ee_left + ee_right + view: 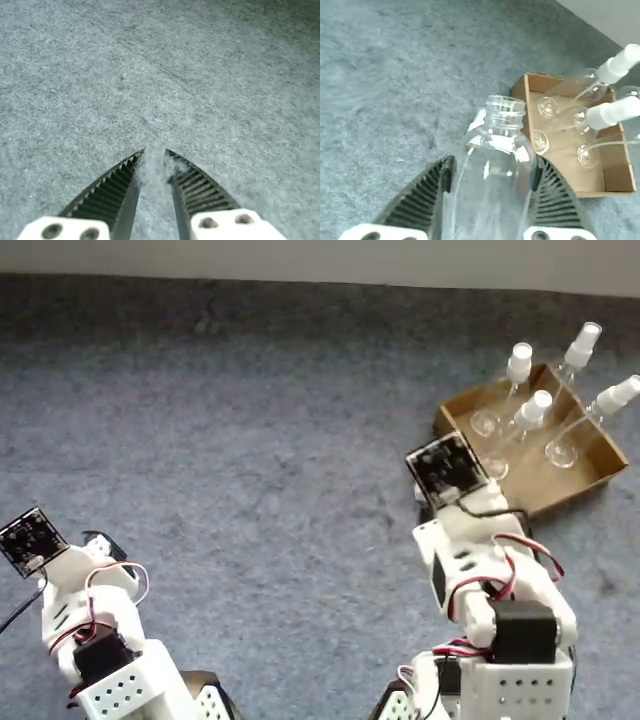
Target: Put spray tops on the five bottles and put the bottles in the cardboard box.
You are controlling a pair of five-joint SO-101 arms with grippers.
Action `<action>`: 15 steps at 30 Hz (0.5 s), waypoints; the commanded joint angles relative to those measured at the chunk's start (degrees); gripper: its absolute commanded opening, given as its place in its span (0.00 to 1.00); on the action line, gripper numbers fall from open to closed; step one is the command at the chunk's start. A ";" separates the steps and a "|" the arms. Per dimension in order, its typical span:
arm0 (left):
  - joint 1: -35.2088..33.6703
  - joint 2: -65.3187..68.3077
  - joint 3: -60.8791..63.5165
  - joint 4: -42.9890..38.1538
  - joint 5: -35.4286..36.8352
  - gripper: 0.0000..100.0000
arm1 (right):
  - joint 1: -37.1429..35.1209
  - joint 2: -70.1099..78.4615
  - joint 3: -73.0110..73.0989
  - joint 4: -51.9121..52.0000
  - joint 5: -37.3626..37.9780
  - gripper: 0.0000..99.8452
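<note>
uncapped clear bottle (pixel 496 150) is clamped in the right claw (pixel 495 162), its open threaded neck pointing away from the wrist. the ribbed fingers (pixel 420 195) press its two sides, spread to the bottle's width. just beyond it lies the cardboard box (pixel 615 180), which holds four clear bottles with white spray tops (pixel 536 408), standing close together. the right arm (pixel 490 580) hovers by the box's near corner. well apart, the left claw (pixel 155 152) hangs over the grey carpet (pixel 150 65), empty, its tips parted by a narrow gap.
</note>
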 commanded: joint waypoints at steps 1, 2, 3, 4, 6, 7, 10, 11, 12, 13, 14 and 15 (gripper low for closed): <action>1.19 -0.40 1.10 0.18 -0.88 0.04 | 4.79 -2.86 0.84 -0.40 -4.04 0.11; 1.19 -0.40 1.10 0.18 -0.88 0.04 | 5.85 -3.12 1.10 -0.48 -6.33 0.11; 1.19 -0.40 1.10 0.18 -0.88 0.04 | 6.73 -3.47 1.45 -1.45 -8.44 0.11; 1.19 -0.40 1.10 0.18 -0.88 0.04 | 7.52 -3.47 1.54 -2.24 -10.37 0.11; 1.19 -0.40 1.10 0.18 -0.88 0.04 | 8.40 -3.38 2.42 -3.56 -13.10 0.11; 1.27 -0.40 1.10 0.18 -0.88 0.04 | 8.48 -3.38 3.21 -4.00 -13.98 0.11; 2.68 -0.31 1.10 1.32 -3.08 0.04 | 8.40 -3.47 4.70 -3.91 -16.18 0.11; 3.38 -0.40 1.01 2.02 -5.36 0.04 | 8.40 -3.47 4.97 -3.74 -17.23 0.11; 4.18 -0.40 0.92 2.64 -7.30 0.04 | 8.40 -3.47 4.97 -3.47 -18.37 0.11; 4.97 -0.40 0.92 3.08 -8.70 0.04 | 8.40 -3.47 4.62 -2.59 -19.25 0.11; 5.49 -0.40 0.92 3.52 -9.41 0.04 | 8.40 -3.47 4.35 -1.63 -19.96 0.11; 6.02 -0.40 0.92 3.78 -9.58 0.04 | 8.40 -3.47 4.35 -0.31 -20.48 0.11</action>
